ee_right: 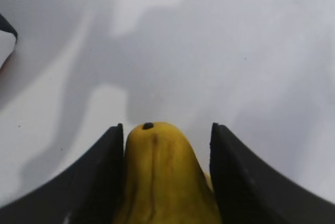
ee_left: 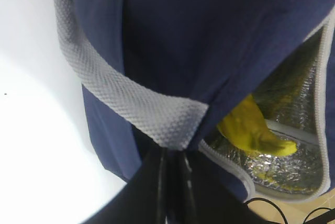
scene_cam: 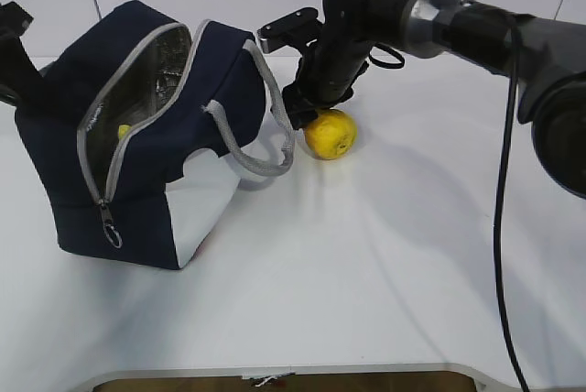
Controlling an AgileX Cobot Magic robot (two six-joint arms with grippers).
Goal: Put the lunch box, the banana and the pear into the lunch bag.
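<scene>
With right gripper (ee_right: 165, 145) straddling pear (scene_cam: 330, 134) beside bag (scene_cam: 137, 136), not yet clenched: close squarely, lift clear of handle (scene_cam: 252, 140); left claw shut on handle.

lunch bag (scene_cam: 146, 149): 1 | pear (scene_cam: 330, 134): 1 | banana (ee_left: 251, 130): 1 (inside bag) | claw (ee_right: 165, 177): 2 in view

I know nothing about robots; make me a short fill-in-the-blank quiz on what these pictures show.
1. The right gripper has its fingers on either side of the ____.
2. The left gripper pinches the grey ____ of the lunch bag.
3. The yellow fruit seen inside the bag's silver lining is the ____.

Missing words: pear; handle; banana.
</scene>
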